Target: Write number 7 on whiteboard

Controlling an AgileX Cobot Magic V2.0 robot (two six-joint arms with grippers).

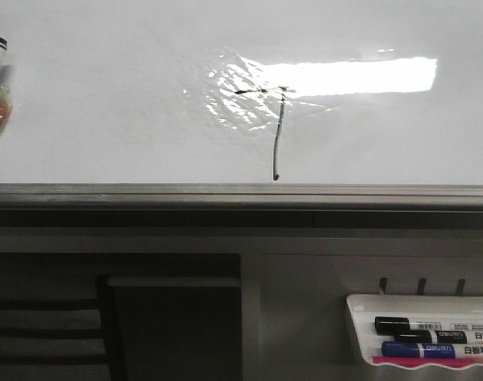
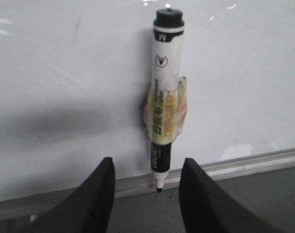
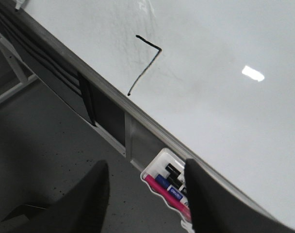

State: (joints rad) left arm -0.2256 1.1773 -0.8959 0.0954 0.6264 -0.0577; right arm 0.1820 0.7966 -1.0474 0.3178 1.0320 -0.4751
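Left end effector [image 2: 146, 194] is spread wide, fingers clear of everything, nothing between them. Just beyond its tips a black-capped marker [image 2: 164, 97] sits in a clear holder [image 2: 168, 114] stuck to the whiteboard [image 2: 60, 87], tip pointing at the board's grey frame. Right end effector [image 3: 147, 196] is released too, fingers apart and empty, well away from the whiteboard [image 3: 225, 107]. Biggest thing here is the whiteboard [image 1: 106, 103], glossy, with a bright glare patch. The number 7 [image 1: 276, 131] is drawn near the whiteboard's lower edge, its top stroke across the glare. Below the whiteboard's frame, toward the right, hangs a white tray [image 1: 357, 317] holding a black marker [image 1: 420, 327], a blue marker [image 1: 432, 349] and something pink.
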